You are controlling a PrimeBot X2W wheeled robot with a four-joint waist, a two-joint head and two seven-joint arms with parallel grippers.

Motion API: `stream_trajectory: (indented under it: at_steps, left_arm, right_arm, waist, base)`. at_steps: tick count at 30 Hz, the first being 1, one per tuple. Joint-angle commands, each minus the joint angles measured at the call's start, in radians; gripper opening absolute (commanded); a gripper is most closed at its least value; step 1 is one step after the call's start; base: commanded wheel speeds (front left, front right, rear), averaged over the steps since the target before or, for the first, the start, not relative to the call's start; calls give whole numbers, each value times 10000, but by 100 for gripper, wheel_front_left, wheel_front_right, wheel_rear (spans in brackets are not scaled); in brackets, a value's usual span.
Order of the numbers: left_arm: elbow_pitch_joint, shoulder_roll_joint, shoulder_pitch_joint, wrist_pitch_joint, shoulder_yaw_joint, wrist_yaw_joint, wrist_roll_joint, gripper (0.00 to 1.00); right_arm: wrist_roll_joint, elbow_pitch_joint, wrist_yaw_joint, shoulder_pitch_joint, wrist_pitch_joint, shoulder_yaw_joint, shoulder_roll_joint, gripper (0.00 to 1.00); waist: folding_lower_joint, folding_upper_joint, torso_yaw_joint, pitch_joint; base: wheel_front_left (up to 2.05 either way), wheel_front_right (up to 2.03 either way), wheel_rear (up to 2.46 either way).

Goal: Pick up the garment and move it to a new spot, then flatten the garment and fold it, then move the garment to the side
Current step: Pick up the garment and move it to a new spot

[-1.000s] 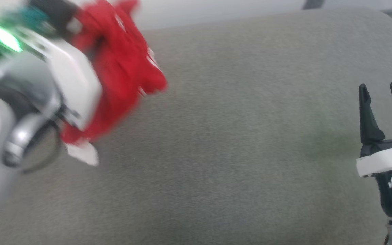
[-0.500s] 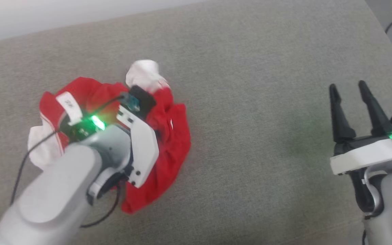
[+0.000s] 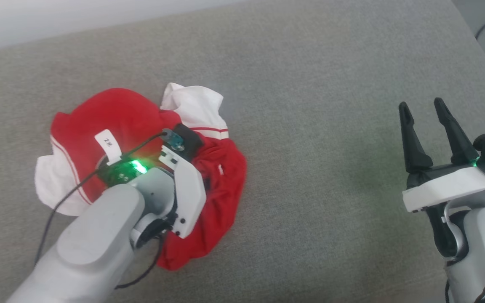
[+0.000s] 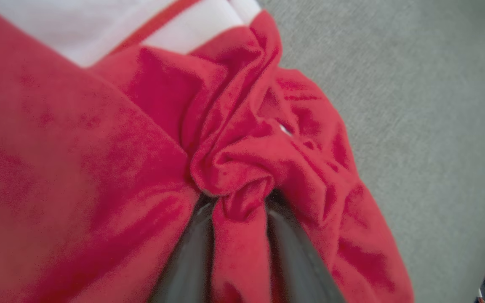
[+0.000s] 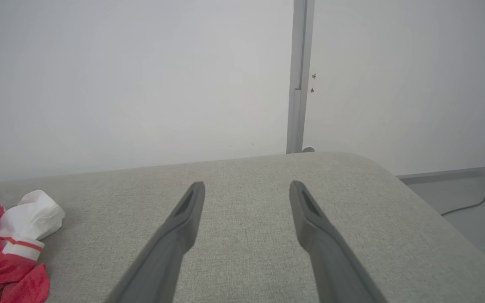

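Left wrist view: left gripper [image 4: 237, 204] opening to let go of a bunched fold of the shirt [image 4: 99, 168]. Red cloth is still between my two dark fingers [image 4: 187, 261], their tips buried under the bunch. White sleeve [image 4: 78, 33] with a red stripe at the top of that view. Head view: shirt lies crumpled in a heap on the grey cushion [image 3: 310, 168], left of centre. My left arm [image 3: 95, 244] reaches in from the lower left, its wrist over the middle of the heap, green light [image 3: 138, 166] lit on it. One white sleeve sticks out at the heap's far side, another at its left edge. Small white tag [image 3: 108, 145] shows on the red, just beside the wrist. Right gripper [image 3: 420, 105] well apart at the right, above the cushion, fingers spread wide, nothing between them. Right wrist view: same spread fingers pointing across the cushion toward a pale wall [image 5: 141, 84]. Shirt at the far left edge; dark cable [image 5: 474, 204] on the floor at right.
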State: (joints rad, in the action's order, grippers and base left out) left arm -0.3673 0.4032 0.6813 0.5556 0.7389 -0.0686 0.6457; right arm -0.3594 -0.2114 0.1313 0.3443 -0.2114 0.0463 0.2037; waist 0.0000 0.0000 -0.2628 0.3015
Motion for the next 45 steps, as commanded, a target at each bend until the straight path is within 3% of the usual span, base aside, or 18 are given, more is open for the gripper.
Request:
stream_trajectory:
  at_steps: [1, 6, 12, 21, 27, 36, 45]
  left_arm:
    - [-184, -72, -92, -46, 114, -50, 153, 100]
    - [201, 116, -21, -1107, 13, -403, 186, 100]
    - [577, 528, -473, -2831, -482, -441, 235, 100]
    - [1085, 1553, -1797, -5522, -1718, 111, 253, 100]
    - [1515, 2159, -3047, -6776, -2431, 683, 360, 100]
    - [2200, 2845, -4991, -7788, -3516, 1398, 943, 100]
    - [2566, 2927, -6486, -8176, -4742, 1616, 1386, 100]
  right_arm:
    - [-21, -53, -10, 62, -56, -3, 40, 100]
    - [72, -148, -7, -180, 27, -139, 159, 100]
    - [58, -162, -8, -524, 210, -223, 377, 100]
    - [139, -45, -9, -1224, 497, -464, 420, 100]
    - [195, -106, -9, -1711, 538, -720, 409, 100]
    - [227, 30, -9, -2412, 616, -1172, 299, 100]
    - [239, 271, -7, -2738, 651, -1466, 118, 100]
  waist:
    - [0, 0, 150, -171]
    - [0, 0, 629, -767]
    - [0, 0, 1253, -1515]
    - [0, 0, 2128, -2370]
    - [0, 0, 2628, -2803]
    - [0, 0, 3152, -3169]
    - [0, 0, 3370, -3245]
  base:
    - [0, 0, 0]
    - [0, 0, 0]
    - [0, 0, 0]
    - [0, 0, 0]
    - [0, 0, 0]
    - [0, 0, 0]
    - [0, 0, 0]
